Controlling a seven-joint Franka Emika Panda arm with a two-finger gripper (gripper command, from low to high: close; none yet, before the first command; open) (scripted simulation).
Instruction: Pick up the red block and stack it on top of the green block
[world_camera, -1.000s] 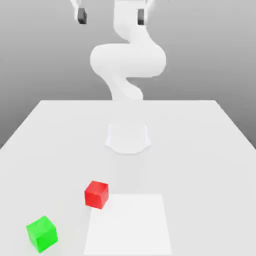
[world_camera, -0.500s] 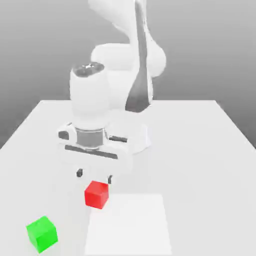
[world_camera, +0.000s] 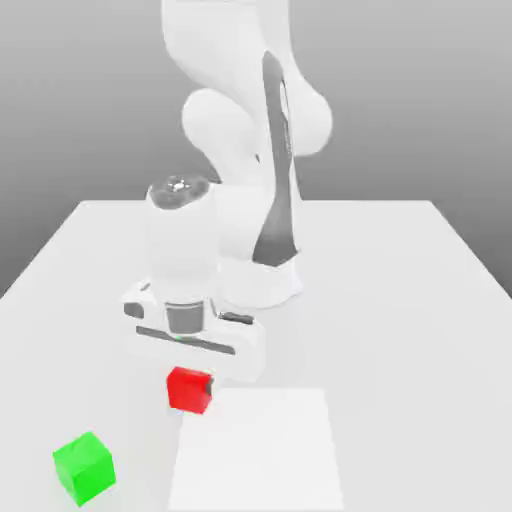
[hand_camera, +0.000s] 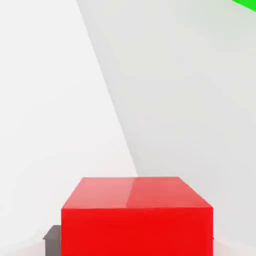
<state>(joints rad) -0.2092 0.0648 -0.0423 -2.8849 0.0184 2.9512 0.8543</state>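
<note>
Arm lowered from high above onto red block (world_camera: 189, 390) since earlier frame; gripper (world_camera: 189, 378) now clamped shut on it. Block on bench (world_camera: 400, 300), green block (world_camera: 84, 467) at 7 o'clock, well apart. Grasp step judged done. Next: lift straight up, carry over green, set down square.

No lettering, numbers or brand marks can be read anywhere. The blocks' faces are plain and unmarked.
</note>
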